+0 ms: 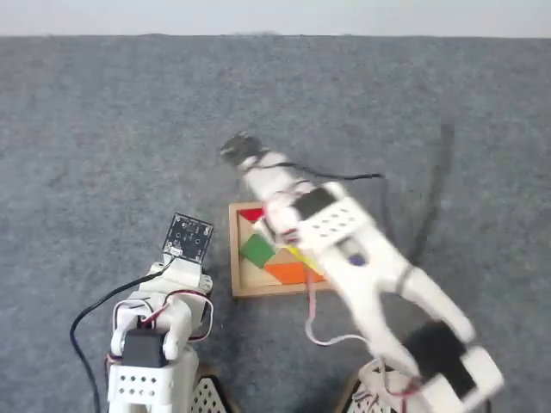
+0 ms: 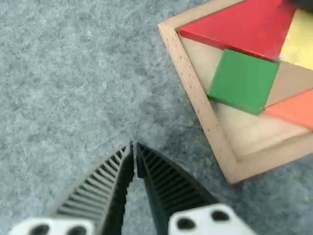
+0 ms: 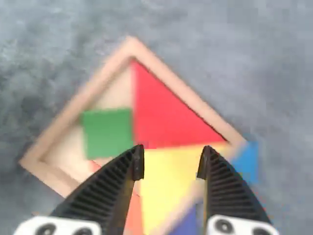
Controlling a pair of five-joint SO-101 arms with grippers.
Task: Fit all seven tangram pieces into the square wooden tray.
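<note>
we see the wooden tray (image 1: 234,258) partly filled
our right gripper (image 3: 171,156) hangs over it, jaws apart; our left gripper (image 2: 134,146) sits beside it, jaws together

Grey, fuzzy cloth (image 1: 129,112) covers the table here, mottled and speckled, lying flat right up to the far edge; up close in both wrist views its nap looks coarse and flecked with lighter fibres; beyond that far edge sits a pale, plain band of background (image 1: 275,15), running straight across the top of the high view; and on the cloth a thin dark streak (image 1: 437,181) slants down, shadow or crease, hard to tell.
</note>
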